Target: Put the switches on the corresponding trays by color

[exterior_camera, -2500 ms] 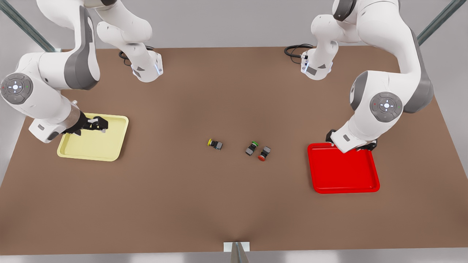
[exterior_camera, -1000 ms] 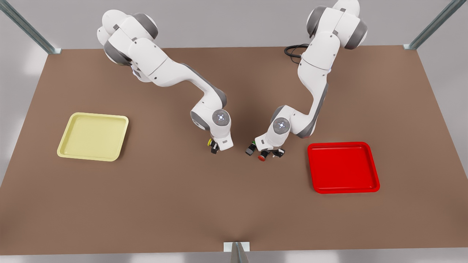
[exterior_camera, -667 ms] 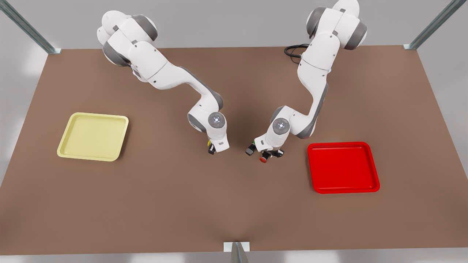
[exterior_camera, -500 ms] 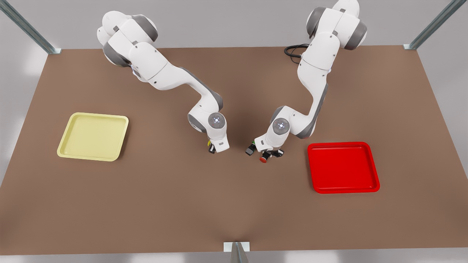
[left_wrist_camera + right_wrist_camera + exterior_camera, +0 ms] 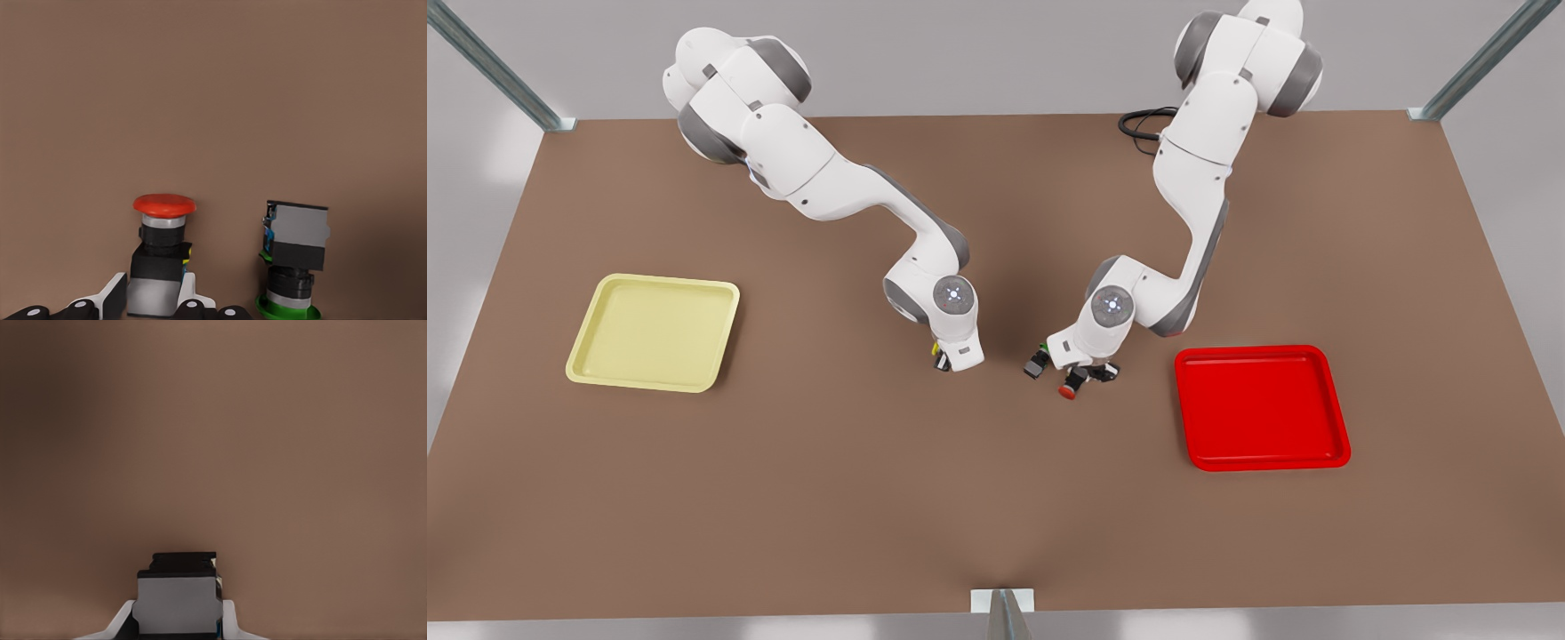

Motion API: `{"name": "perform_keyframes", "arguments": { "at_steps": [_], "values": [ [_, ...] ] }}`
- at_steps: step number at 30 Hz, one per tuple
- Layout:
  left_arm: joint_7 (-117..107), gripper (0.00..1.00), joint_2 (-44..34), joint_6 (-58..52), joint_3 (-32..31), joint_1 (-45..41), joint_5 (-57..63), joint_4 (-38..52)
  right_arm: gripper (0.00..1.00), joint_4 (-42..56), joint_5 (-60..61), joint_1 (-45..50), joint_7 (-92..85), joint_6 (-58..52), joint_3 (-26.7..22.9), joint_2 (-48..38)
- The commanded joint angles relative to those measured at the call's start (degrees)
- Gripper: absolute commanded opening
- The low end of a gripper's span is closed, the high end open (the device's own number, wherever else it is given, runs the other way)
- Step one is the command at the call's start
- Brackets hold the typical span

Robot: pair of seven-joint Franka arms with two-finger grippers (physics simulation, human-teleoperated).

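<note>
My left gripper [image 5: 155,303] clamps the red switch [image 5: 161,257] (green switch [image 5: 292,261] at its 3 o'clock); my right gripper [image 5: 177,620] pinches the yellow switch [image 5: 179,603] mid-table [image 5: 996,498].

The table [image 5: 996,498] looks matt brown, both trays, yellow [image 5: 654,332] and red [image 5: 1263,409], look like smooth plastic, and the red switch [image 5: 160,257] has a slightly glossy cap.

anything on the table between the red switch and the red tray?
Bare brown table in the front view between the red switch, held by the left gripper, and the red tray.
</note>
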Motion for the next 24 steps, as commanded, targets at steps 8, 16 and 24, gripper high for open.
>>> {"name": "perform_keyframes", "arguments": {
  "at_steps": [8, 16, 24],
  "values": [
    [0.03, 0.56, 1.67, 1.85, 0.0, 0.0, -0.18, 0.09, 0.51, 0.09, 0.01, 0.0, -0.07, -0.35, 0.0, -0.18],
    [0.3, 0.56, 0.62, 0.71, 0.17, 0.0, -0.18, 0.09, 0.51, -2.02, -0.08, -1.67, -2.09, -0.44, -1.84, -3.69],
    [0.21, 0.53, 2.11, 2.38, 0.26, 0.0, -0.18, 0.09, 0.51, -16.08, -0.25, -8.61, -2.7, 0.35, -1.76, -16.35]
  ]
}}
